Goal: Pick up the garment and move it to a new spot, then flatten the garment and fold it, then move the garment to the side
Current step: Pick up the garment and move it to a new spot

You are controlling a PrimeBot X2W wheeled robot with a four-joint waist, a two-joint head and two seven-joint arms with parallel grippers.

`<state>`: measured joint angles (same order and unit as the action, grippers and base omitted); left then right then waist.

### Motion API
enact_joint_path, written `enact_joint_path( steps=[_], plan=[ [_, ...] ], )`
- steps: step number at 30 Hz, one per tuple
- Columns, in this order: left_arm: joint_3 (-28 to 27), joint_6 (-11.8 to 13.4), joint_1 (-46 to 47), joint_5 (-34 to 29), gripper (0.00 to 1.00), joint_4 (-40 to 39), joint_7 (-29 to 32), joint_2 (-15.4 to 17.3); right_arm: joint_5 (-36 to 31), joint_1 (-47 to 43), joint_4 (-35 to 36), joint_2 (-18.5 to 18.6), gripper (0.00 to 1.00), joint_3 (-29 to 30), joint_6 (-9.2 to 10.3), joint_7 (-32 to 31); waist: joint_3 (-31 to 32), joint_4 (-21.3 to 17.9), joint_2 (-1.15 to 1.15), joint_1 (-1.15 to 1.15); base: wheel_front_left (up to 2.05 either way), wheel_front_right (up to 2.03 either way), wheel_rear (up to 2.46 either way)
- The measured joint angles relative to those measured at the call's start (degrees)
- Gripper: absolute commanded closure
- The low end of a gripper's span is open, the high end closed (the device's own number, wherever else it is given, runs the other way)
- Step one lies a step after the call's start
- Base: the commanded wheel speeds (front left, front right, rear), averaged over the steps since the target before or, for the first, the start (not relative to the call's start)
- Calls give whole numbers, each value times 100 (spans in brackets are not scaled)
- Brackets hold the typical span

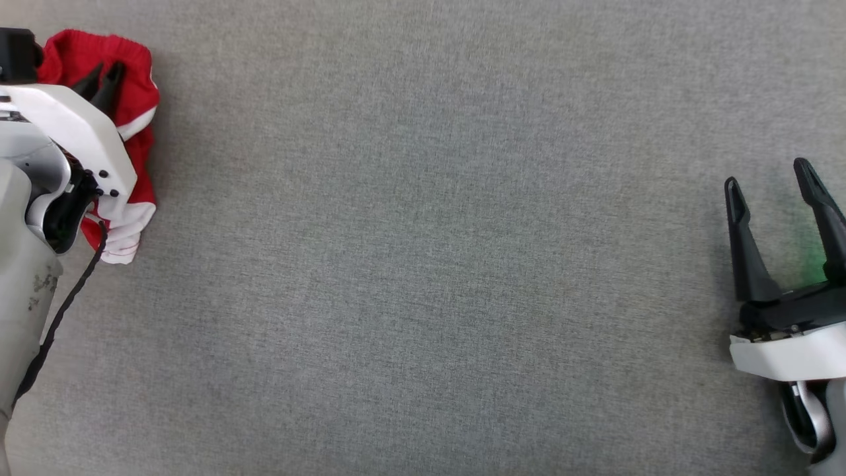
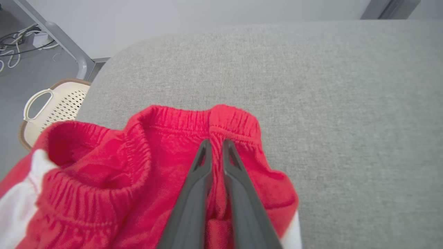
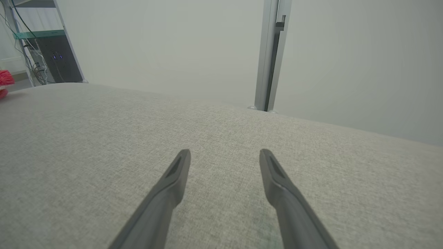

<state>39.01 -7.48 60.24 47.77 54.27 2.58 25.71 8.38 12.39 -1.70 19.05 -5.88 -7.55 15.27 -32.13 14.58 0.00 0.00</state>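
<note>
At roughly 10 o'clock in the head view, the garment [image 1: 135, 99], red with white trim, lay bunched on the grey cloth surface [image 1: 423, 264]. Left gripper [image 2: 216, 142] was clamped on a pinch of the elastic waistband, with red fabric between the fingers in the left wrist view. The rest of the garment was heaped toward 8 o'clock of that view. Right gripper [image 1: 767, 173] sat at 3 o'clock in the head view, jaws spread wide over bare cloth, well apart from the garment. Cream perforated basket [image 2: 57, 107] showed at 9 o'clock of the left wrist view, past the surface edge.
</note>
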Motion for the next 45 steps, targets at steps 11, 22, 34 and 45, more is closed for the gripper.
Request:
enact_joint_path(
  steps=[11,22,34,45],
  plan=[
    [-38,0,-391,1093,100,-1127,-1156,299,125,-128,-280,-595,0,-55,0,-15,939,-270,0,0,0,0,0],
    [-211,10,-827,1964,100,-2782,-1270,611,219,-382,-424,-1165,0,-169,1,-15,2035,-1033,0,0,0,0,0],
    [-374,502,-850,2642,100,-4098,-1388,-497,263,-428,-278,-1446,0,82,1,-15,2589,-2467,0,0,0,0,0],
    [-100,127,-2572,2535,100,-3629,-1750,-1747,208,-533,-176,-1469,0,315,1,-14,2486,-2437,0,0,0,0,0]
  ],
)
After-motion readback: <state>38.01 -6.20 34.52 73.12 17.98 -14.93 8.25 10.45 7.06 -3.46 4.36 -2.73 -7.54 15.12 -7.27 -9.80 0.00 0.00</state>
